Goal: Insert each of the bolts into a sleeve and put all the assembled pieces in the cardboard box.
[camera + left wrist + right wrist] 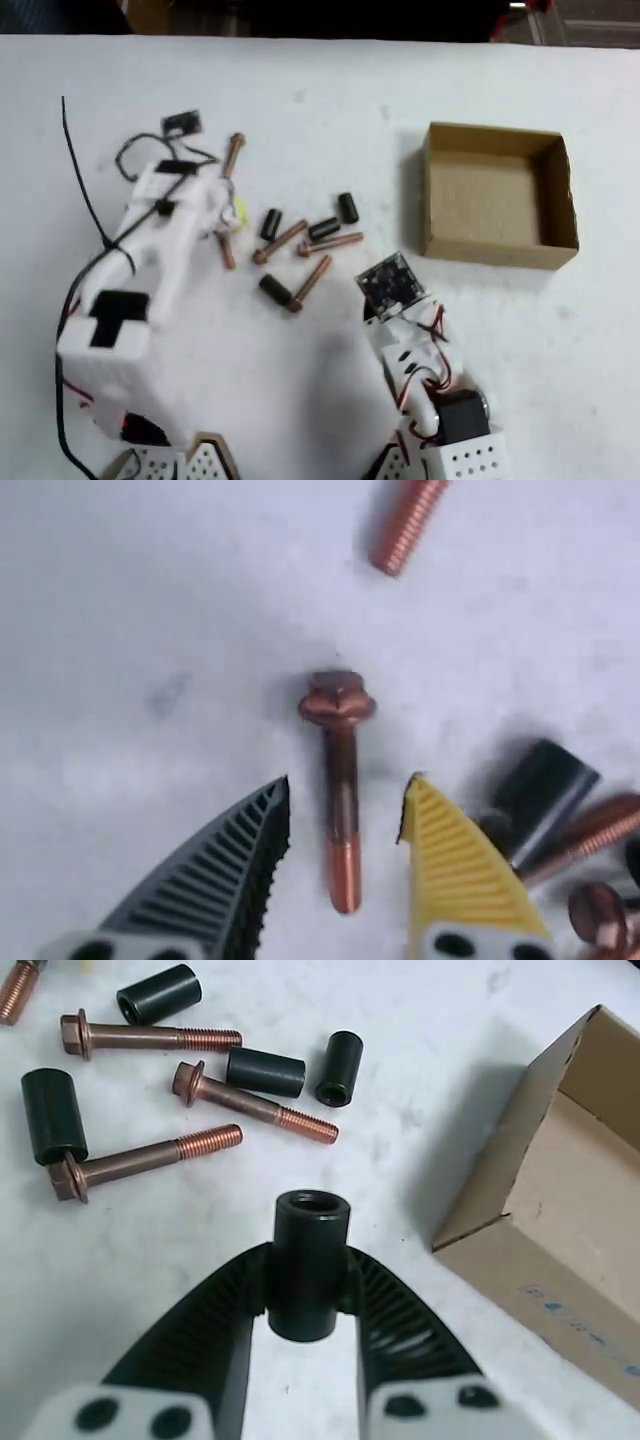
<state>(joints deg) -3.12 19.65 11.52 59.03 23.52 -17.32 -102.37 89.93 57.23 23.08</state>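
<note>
— Straddling a copper bolt (339, 780), the left jaws stand apart: the grey finger (215, 880) sits on one side of the shank and the yellow finger (455, 870) on the other, neither touching it. The bolt lies flat on the white counter (130, 610), its flanged head pointing away from the jaws.

— And the right jaws?

— Clamped on a black sleeve (306, 1265). They grip it around its lower half, and its open bore faces the wrist camera above the counter.

— Where do the other pieces lie?

— Loose on the counter between the left arm (160, 230) and the right arm (420, 370). Three bolts form a cluster there (280, 241) (330, 243) (310, 281), and a fourth bolt (234, 155) lies apart, on the far side of the left arm's wrist. Four sleeves are mixed in among them (271, 224) (323, 229) (347, 207) (275, 290); the last one lies just beside the head of the nearest bolt.

— And the cardboard box (495, 250)?

— It stands open-topped on the right arm's side of the counter, well apart from the cluster. In the right wrist view, one of its corners shows just beside the clamped sleeve.
</note>
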